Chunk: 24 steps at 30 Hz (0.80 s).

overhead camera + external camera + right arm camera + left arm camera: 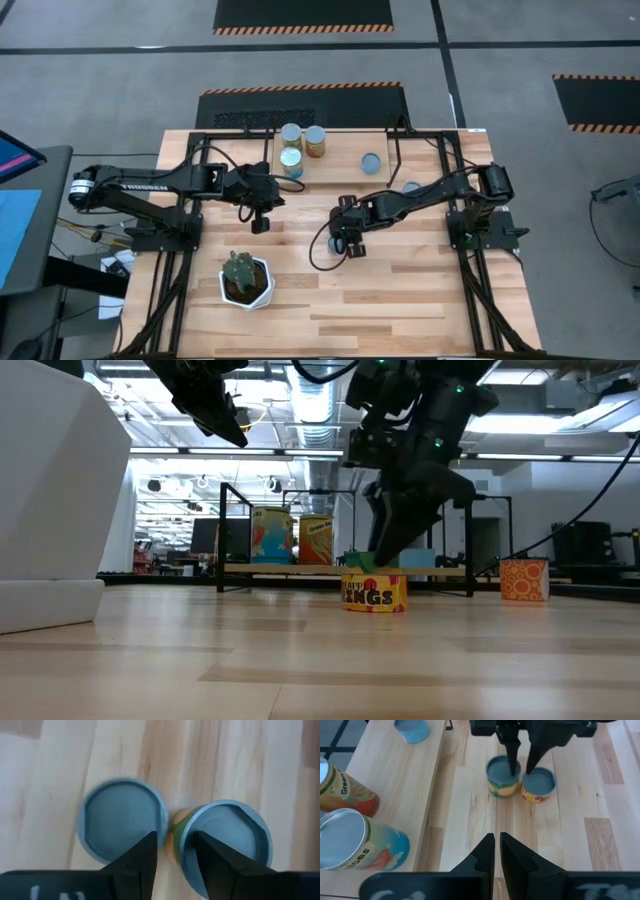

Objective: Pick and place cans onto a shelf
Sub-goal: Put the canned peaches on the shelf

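Note:
Two short cans with blue-grey tops stand side by side on the table, one green-yellow [503, 777] and one yellow-red [538, 785]; both also show in the right wrist view [122, 822] [227, 837]. My right gripper [175, 860] is open, pointing down right over the spot where they meet. My left gripper [497, 851] is shut and empty, raised above the table left of them [260, 223]. Three taller cans [291, 133] [315, 141] [291, 163] stand on the light-wood shelf [340, 150]. A blue-topped can [371, 163] stands at its right end. My right gripper comes from above with one finger [512, 760] over the green-yellow can's top and the other [534, 762] by the yellow-red can's rim. I cannot tell whether either finger touches a can. Both cans stand upright on the table.
A white hexagonal pot with a cactus [246, 280] stands near the front left. An orange can [524, 580] stands on the table off to the right of the shelf, partly under my right arm. Bare tabletop lies toward the near edge.

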Available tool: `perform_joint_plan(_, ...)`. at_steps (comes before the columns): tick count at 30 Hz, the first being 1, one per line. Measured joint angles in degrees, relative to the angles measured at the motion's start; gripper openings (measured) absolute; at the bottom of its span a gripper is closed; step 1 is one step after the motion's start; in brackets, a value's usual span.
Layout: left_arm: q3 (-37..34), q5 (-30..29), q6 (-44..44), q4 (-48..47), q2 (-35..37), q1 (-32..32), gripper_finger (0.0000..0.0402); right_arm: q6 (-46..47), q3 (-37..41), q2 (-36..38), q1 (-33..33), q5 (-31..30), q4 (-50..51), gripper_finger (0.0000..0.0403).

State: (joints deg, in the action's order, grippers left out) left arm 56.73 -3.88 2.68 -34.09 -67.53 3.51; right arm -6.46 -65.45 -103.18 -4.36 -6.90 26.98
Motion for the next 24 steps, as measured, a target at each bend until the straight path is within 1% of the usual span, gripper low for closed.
perform_joint_plan(3,0.0,0.0,0.0,0.0,0.0,0.0,0.0018,0.6,0.1,-0.1,0.0,-1.8,-0.2,0.0145)
perform_joint_plan(5,0.0,0.0,0.0,0.1,0.0,0.0,0.0018,0.8,0.2,0.4,0.0,-2.5,-0.1,0.0124)
perform_joint_plan(8,0.0,0.0,0.0,0.1,0.0,0.0,0.0018,1.5,0.1,0.8,0.3,-2.8,0.6,0.0074)
perform_joint_plan(10,0.0,0.0,0.0,0.1,0.0,0.0,0.0018,1.5,-0.2,0.8,0.6,-3.0,1.1,0.0031)
perform_joint_plan(11,0.0,0.0,-0.1,0.1,0.0,0.0,0.0018,1.5,-0.3,0.8,0.8,-3.4,1.2,0.0018)
perform_joint_plan(14,0.0,0.0,-0.1,0.1,0.0,0.0,0.0018,1.7,-0.5,0.8,1.3,-5.0,1.8,0.0015)
perform_joint_plan(17,0.0,0.0,-0.1,0.0,0.0,0.0,0.0018,1.6,-2.6,1.2,1.9,-5.0,6.0,0.0008)
perform_joint_plan(20,0.0,0.0,-0.1,-0.1,0.0,0.0,0.0018,0.6,-6.7,1.6,2.0,-5.0,9.4,0.0007)
perform_joint_plan(23,0.0,0.0,-0.1,-0.2,0.0,0.0,0.0018,-2.1,-11.0,2.3,1.9,-5.2,15.6,0.0005)
perform_joint_plan(24,0.0,0.0,-0.1,-0.3,0.0,0.0,0.0018,-3.3,-12.3,2.4,2.2,-5.4,15.3,0.0005)
